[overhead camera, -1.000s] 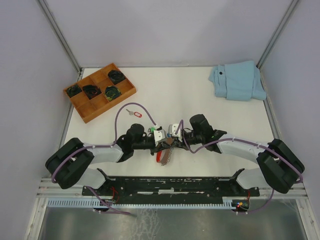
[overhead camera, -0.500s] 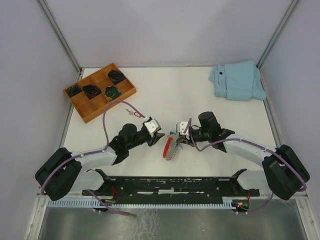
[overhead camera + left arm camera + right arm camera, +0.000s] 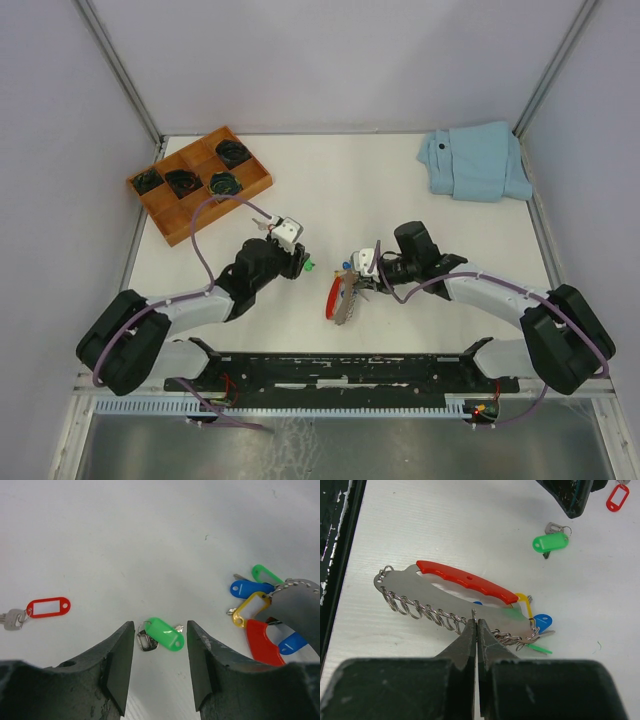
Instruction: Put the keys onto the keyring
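A green-tagged key (image 3: 165,633) lies loose on the white table, just beyond the open jaws of my left gripper (image 3: 160,629), which hold nothing. It also shows as a green spot (image 3: 309,265) by that gripper (image 3: 298,260) in the top view. The red-tagged key (image 3: 48,607) lies further left on the table. The keyring (image 3: 445,597) has a red curved band (image 3: 465,582), a grey plate, and blue and yellow tags. It is held above the table (image 3: 340,295). My right gripper (image 3: 476,619) is shut on one of its wire rings.
A wooden tray (image 3: 168,215) with dark coiled items stands at the back left. A folded light-blue cloth (image 3: 475,160) lies at the back right. A purple cable (image 3: 205,215) loops over the left arm.
My left gripper has opened and drawn back to the left. The right gripper has shifted slightly right with the keyring.
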Available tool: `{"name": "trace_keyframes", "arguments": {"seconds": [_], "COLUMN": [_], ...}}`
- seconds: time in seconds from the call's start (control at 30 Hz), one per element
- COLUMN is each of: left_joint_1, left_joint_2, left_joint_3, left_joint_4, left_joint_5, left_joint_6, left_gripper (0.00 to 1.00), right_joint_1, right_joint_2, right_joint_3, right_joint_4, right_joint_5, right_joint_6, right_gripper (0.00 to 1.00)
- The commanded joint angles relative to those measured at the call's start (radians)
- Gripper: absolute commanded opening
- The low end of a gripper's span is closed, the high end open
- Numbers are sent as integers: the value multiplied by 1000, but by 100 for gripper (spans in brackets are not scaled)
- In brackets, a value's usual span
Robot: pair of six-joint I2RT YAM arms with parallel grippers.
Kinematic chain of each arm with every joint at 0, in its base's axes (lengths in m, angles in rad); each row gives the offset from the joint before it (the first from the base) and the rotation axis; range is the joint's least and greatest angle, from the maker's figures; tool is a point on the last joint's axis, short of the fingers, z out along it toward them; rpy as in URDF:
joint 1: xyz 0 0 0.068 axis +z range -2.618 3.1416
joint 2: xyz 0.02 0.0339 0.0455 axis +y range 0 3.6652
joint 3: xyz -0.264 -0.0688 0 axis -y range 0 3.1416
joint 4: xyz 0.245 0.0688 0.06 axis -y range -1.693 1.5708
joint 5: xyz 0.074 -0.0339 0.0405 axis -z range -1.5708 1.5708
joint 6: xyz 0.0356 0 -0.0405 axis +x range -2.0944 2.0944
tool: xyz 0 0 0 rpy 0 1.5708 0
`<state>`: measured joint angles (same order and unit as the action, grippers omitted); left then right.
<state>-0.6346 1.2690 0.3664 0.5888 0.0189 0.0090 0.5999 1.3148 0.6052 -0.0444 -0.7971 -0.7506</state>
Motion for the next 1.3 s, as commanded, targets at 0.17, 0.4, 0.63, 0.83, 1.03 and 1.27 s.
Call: {"name": "trace_keyframes", "arguments": {"seconds": [0.17,0.4,0.63,0.83,1.03,1.27], "left_joint_1": [34,56,57,67,70,70], "left_joint_2": [97,206,276,316,350,351], "left_joint_3": [114,208,272,306,327,338], "left_joint_4": [-103,-224,-294,-332,-346,-376], "left_joint_5": [-50,-48,-55,-60,14,97], "left_joint_6": [-136,-188,-188,-178,-178,-172], "left_gripper": [60,61,58,57,52,26], "right_joint_1": [13,63,81,89,96,97], "right_joint_2": [-30,-40,-36,-31,-40,-68], "right_joint_3": [10,2,-4,-4,-8,-13], "right_joint_4": [59,59,58,56,53,47], "right_joint_5": [50,148,169,169,179,192], "right_joint_6": [45,62,65,66,70,71], "right_gripper": [1,1,1,1,1,1]}}
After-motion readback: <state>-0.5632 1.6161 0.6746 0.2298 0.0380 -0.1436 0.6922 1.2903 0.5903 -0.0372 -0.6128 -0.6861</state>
